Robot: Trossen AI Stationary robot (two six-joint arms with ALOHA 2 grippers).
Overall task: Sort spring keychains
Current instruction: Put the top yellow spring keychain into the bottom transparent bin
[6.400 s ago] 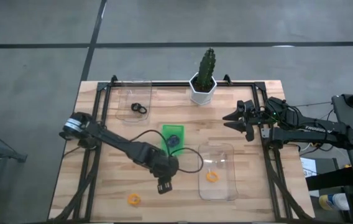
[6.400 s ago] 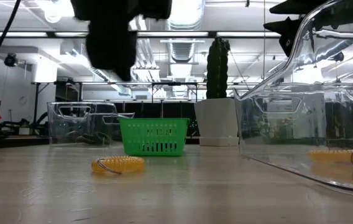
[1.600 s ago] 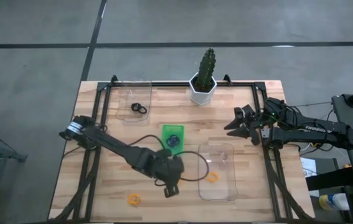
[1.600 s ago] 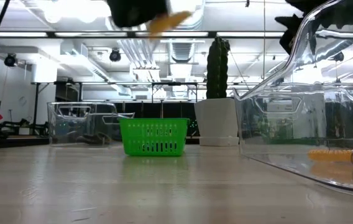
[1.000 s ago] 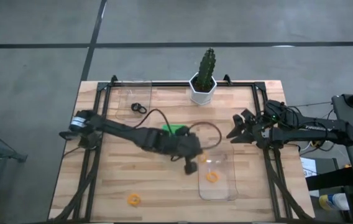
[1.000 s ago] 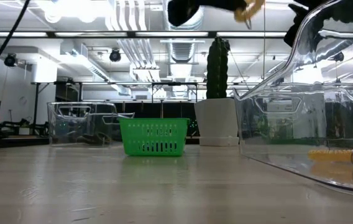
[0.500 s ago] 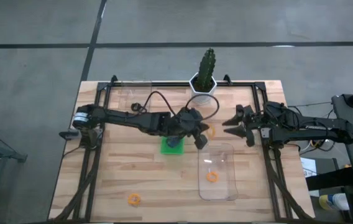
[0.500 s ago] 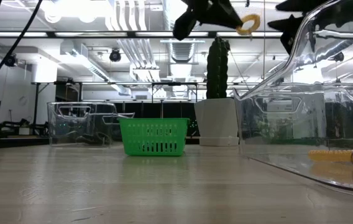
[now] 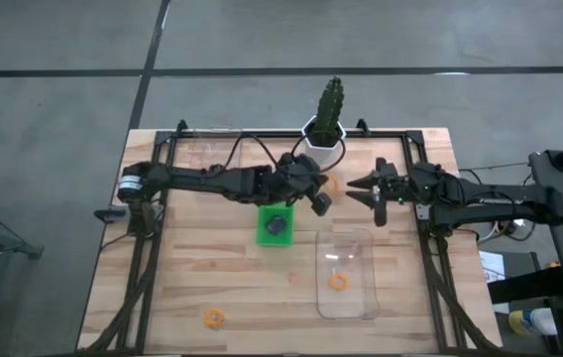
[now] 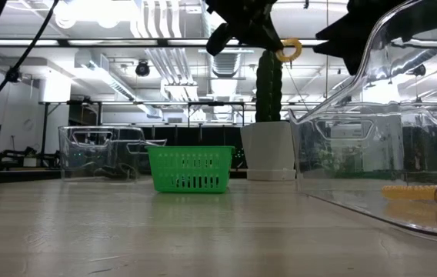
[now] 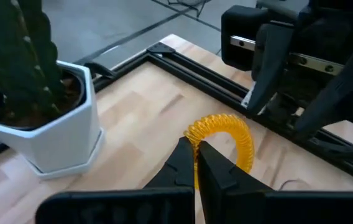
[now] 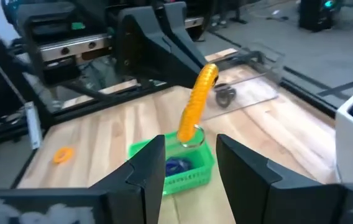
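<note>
Above the table, left pincer grips orange keychain, right pincer facing.

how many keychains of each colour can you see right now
orange: 3 – one held by the left gripper at, one in the clear bin, one loose on the table
blue/purple: 1 in the green tray
black: 1 in the other clear bin
total: 5

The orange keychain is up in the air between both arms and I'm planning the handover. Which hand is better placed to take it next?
Right. The left hand holds the orange keychain aloft, shut on it. The right hand is open and faces it closely, just beside the cactus pot.
</note>
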